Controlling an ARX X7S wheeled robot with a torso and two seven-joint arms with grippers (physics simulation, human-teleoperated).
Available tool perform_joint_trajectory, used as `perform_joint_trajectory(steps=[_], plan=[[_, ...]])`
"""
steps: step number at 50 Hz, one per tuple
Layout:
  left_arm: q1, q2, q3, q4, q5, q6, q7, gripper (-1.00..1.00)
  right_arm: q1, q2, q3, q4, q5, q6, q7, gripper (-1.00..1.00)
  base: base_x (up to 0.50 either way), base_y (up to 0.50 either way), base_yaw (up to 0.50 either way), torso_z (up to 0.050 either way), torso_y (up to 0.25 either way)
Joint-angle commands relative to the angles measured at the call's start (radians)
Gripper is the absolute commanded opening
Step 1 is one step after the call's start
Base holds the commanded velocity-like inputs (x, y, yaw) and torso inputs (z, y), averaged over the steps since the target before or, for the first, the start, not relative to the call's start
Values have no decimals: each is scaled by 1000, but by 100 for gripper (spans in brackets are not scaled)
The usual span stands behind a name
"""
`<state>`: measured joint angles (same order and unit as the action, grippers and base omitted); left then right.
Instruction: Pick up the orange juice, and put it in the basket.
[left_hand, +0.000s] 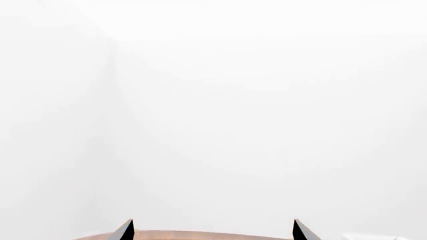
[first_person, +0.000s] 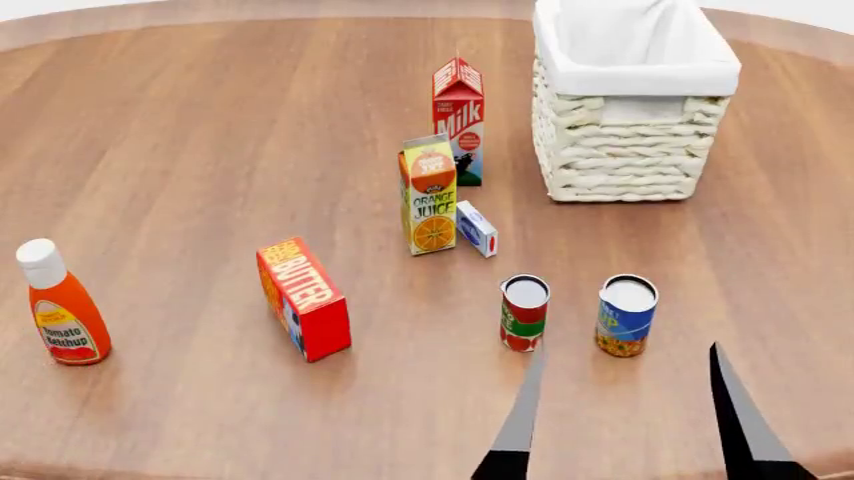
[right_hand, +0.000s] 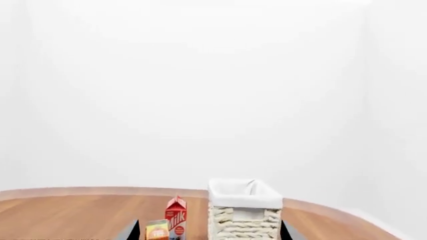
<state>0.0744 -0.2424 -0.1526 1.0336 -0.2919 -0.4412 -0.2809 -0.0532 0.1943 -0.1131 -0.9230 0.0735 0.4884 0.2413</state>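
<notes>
Nearest the head cam, the right claw (first_person: 625, 415) is noted at the bench's near edge, its two dark fingers spread wide, nothing between them; released. It is held low and level, pointed fwd toward the goods, fingertips just short of two tins: a red-labelled tin (first_person: 523, 312) and a blue-labelled tin (first_person: 626, 315). The left claw (left_hand: 213, 230) is seen only in its own wrist cam, fingers likewise parted and empty, aimed over the bench (first_person: 200, 150) edge at a blank wall; it appears parked clear of the work. The orange juice (first_person: 429, 194) is found upright mid-bench, untouched, w/ the milk carton (first_person: 458, 120) just behind and a small white box (first_person: 477, 228) just beside it. The basket (first_person: 627, 150) stands to the far right, well apart from the juice. Judged: pickup not yet begun; approach probably to be made past the tins.
</notes>
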Motion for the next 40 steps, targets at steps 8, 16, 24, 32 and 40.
perform_joint_trajectory(steps=[8, 16, 24, 32, 40], plan=[[0, -72, -3, 0, -62, 23, -89, 100, 13, 21, -15, -9, -2, 22, 23, 100, 462, 0, 0, 0, 0], [3, -88, 8, 2, -70, 28, -108, 100, 11, 27, -16, -4, 10, 18, 29, 100, 500, 0, 0, 0, 0], [7, -109, 20, 0, -82, 40, -130, 100, 12, 32, -19, -7, 18, 22, 37, 100, 500, 0, 0, 0, 0], [7, -129, 23, 4, -98, 40, -153, 100, 13, 36, -17, -8, 30, 22, 43, 100, 500, 0, 0, 0, 0], [13, -149, 35, 1, -108, 55, -174, 100, 13, 41, -18, -9, 39, 23, 48, 100, 500, 0, 0, 0, 2]])
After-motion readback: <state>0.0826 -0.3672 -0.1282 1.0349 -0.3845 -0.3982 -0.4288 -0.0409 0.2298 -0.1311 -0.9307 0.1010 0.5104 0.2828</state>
